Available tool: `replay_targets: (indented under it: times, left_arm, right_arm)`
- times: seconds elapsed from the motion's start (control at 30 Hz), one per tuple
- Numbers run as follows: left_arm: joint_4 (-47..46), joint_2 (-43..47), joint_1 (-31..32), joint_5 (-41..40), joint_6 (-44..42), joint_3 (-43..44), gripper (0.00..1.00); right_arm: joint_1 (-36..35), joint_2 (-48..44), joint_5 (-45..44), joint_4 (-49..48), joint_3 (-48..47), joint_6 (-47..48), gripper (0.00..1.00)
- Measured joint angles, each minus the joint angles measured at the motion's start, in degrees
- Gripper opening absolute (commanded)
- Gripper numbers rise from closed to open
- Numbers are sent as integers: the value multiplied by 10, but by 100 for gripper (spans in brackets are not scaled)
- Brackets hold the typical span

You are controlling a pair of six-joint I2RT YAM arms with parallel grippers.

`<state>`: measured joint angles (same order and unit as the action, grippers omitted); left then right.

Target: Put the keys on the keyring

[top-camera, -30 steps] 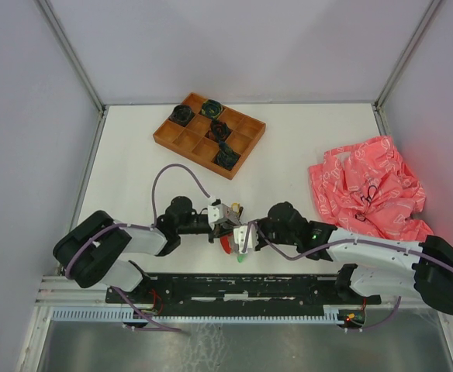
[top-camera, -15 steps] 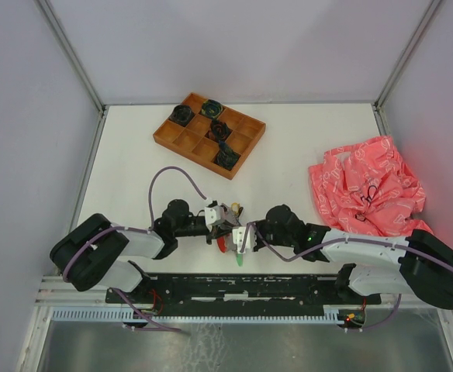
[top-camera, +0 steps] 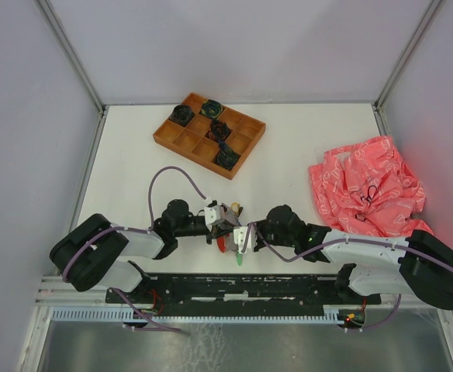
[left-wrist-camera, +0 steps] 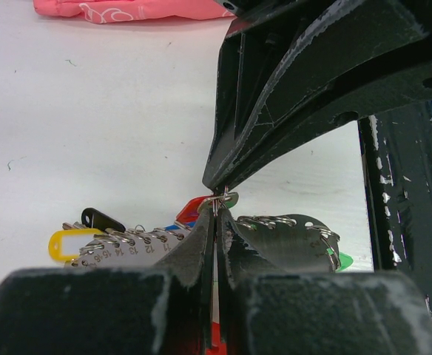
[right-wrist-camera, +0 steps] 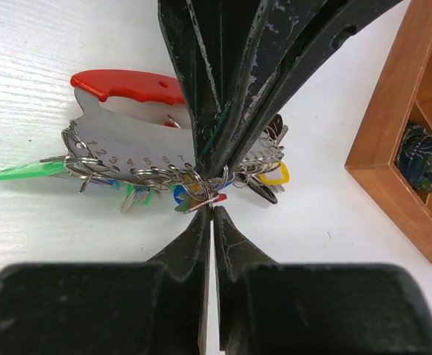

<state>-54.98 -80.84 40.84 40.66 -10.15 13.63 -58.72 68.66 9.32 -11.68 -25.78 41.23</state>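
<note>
**A:** What lay nearest the arm bases?

**B:** The left hand [left-wrist-camera: 216, 216], fingers pressed together, pinched a small wire ring [left-wrist-camera: 220, 198], tip to tip with the right hand [right-wrist-camera: 212, 211]. The right fingers stood nearly together at that ring; I could not tell whether they gripped it.

**A:** And the keyring?

**B:** The keyring [right-wrist-camera: 127, 140], with a red grip and a numbered grey plate, hung above the white desk [top-camera: 304, 147] from the small wire ring. Keys [right-wrist-camera: 24, 171] with coloured tags were ringed along its edge.

**A:** Farther out?

**B:** A crumpled pink bag [top-camera: 366, 190] at right, and a wooden tray [top-camera: 168, 138] at the back.
</note>
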Motion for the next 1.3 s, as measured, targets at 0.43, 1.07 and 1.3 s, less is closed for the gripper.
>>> replay_targets:
  times: [0.43,1.07,1.3]
  left_arm:
    - [0,0,0,1,0,0,3]
    - [27,33,0,-3,-1,-4,33]
    - [66,33,0,-3,-3,8,34]
  right_arm:
    - [0,17,11,-5,-1,6,1]
    - [-2,10,16,85,-55,45,1]
    - [-10,10,17,110,-64,54,1]
